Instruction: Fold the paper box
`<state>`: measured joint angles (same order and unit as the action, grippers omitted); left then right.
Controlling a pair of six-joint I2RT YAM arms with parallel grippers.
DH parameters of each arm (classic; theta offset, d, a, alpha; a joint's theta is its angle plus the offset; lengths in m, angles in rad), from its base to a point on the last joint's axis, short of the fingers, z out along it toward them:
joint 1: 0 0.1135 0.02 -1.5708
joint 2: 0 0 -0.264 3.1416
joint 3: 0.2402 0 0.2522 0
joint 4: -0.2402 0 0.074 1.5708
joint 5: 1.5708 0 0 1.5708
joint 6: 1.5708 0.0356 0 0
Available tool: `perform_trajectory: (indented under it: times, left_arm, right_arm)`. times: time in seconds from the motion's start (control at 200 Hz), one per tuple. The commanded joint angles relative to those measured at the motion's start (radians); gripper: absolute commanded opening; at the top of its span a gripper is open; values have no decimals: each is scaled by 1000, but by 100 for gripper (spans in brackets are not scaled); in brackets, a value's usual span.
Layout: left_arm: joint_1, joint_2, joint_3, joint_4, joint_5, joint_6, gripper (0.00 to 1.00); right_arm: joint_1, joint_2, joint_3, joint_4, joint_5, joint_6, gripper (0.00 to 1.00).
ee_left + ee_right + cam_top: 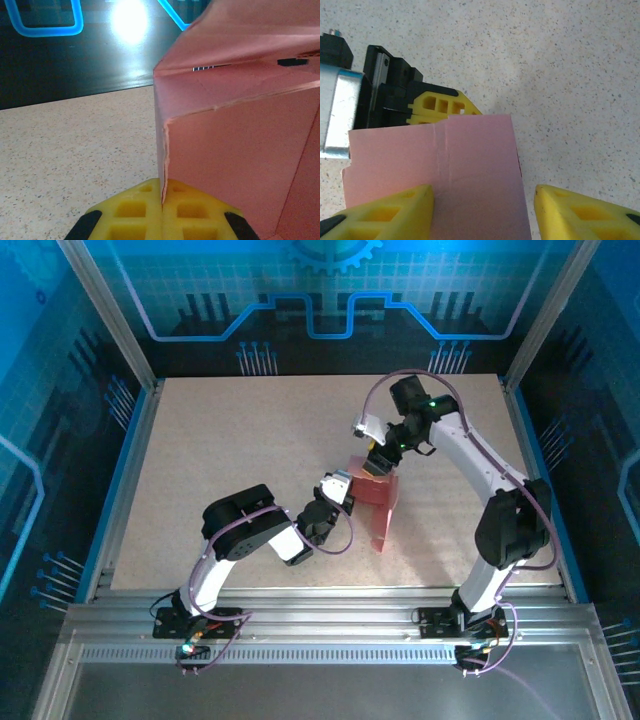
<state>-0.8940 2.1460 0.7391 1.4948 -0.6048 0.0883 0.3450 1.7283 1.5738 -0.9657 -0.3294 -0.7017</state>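
Observation:
The pink paper box (380, 508) stands partly folded near the middle of the table. In the left wrist view its walls (235, 130) rise right in front of the camera. My left gripper (162, 200) is shut on a thin vertical edge of the card, and it reaches in from the box's left side (343, 488). My right gripper (380, 466) hangs above the box, pointing down. In the right wrist view its yellow fingers straddle the pink top panel (455, 165). The right gripper (482, 202) is open: one finger lies over the panel, the other stands off its right edge. The left gripper's yellow fingers (440, 107) show behind the panel.
The speckled beige tabletop (230, 440) is ringed by a blue-lit enclosure with metal posts (110, 310). An aluminium rail (320, 625) carries both arm bases at the near edge. Open table lies to the left of and behind the box.

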Motion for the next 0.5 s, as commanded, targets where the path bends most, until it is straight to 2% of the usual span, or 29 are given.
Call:
perform_trajectory:
  times: [0.0, 0.12, 0.39, 0.495]
  left_arm:
    - [-7, 33, -17, -94, 32, 0, 0]
    - [4, 12, -40, -94, 50, -35, 0]
    - [8, -2, -44, -97, 80, -27, 0]
    - [9, -3, -41, -105, 80, -28, 0]
  right_arm:
    - [20, 39, 5, -51, 101, -41, 56]
    - [22, 51, 3, -44, 136, -33, 57]
    - [48, 45, -7, -18, 159, -39, 57]
    - [61, 4, -79, 34, 165, -111, 56]
